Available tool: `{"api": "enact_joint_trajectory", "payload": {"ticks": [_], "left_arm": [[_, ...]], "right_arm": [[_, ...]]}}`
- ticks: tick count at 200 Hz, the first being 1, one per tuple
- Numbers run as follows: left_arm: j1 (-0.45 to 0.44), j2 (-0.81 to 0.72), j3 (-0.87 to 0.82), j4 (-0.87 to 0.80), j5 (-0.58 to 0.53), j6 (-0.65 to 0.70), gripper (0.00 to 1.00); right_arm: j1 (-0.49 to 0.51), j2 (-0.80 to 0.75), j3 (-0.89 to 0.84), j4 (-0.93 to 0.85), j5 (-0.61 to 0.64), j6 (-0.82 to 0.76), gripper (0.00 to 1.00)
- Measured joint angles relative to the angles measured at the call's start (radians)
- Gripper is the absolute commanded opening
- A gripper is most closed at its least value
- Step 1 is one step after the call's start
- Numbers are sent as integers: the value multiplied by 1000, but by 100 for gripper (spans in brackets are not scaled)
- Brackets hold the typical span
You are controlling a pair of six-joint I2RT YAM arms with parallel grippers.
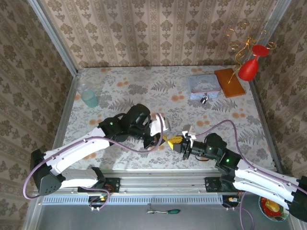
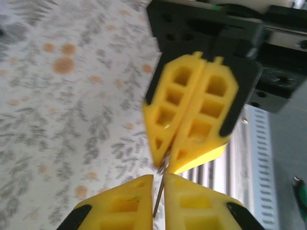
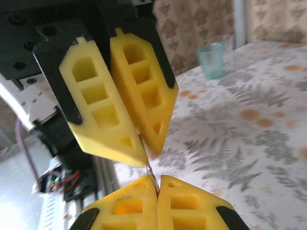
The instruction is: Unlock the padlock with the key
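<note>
Near the front edge of the flowered table (image 1: 144,81), the left gripper (image 1: 165,139) and right gripper (image 1: 178,142) meet tip to tip above the cloth. The right gripper is clenched on the thin metal key (image 2: 159,189). The left gripper's yellow fingers (image 2: 122,201) stand a narrow slit apart around the key's other end, and I cannot tell whether they press on it.

The padlock (image 1: 204,99) lies well apart at the far right, just beside the near edge of a pale blue tin (image 1: 203,85). An orange-brown block (image 1: 229,82) sits right of the tin, with a red goblet (image 1: 249,66) beyond it. The right arm's purple cable (image 1: 225,121) arcs over the cloth between the grippers and the padlock. A teal cup (image 1: 88,98) stands at the far left.
</note>
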Motion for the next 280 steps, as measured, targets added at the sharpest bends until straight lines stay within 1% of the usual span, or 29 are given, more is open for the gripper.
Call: {"api": "enact_joint_trajectory", "payload": {"ticks": [8,16,40,59,75,93,107,124,144,177,222,238,255,280], "left_arm": [[22,-16,-5,29,-29,-27,38],[48,-31,-9,56,-56,-65,42],[136,-53,-24,165,-121,-201,45],[190,-19,-28,249,-163,-328,47],[203,61,-21,309,-190,-422,49],[195,205,9,356,-215,-514,51],[183,319,39,382,-233,-568,53],[156,465,109,404,-259,-603,58],[114,631,233,440,-280,-618,58],[65,864,437,515,-309,-632,58],[52,1153,732,552,-331,-632,59],[52,1261,867,532,-352,-633,59],[52,1365,1019,495,-376,-634,61],[52,1500,1241,409,-418,-645,64]], "right_arm": [[-2,-29,2,-29,54,5,0],[-2,-58,3,-59,109,9,0],[-5,-137,33,-197,293,32,0],[-8,-163,112,-341,456,61,0],[-10,-164,199,-467,597,100,0],[-15,-163,305,-616,748,152,0],[-19,-164,373,-713,828,183,0],[-22,-167,440,-813,890,214,0],[-22,-187,481,-896,923,243,0],[-22,-238,486,-975,918,268,0],[-22,-249,527,-1101,873,311,0],[-22,-257,529,-1131,854,320,0],[-22,-281,527,-1145,834,332,0],[-22,-327,516,-1146,811,341,0]]}}
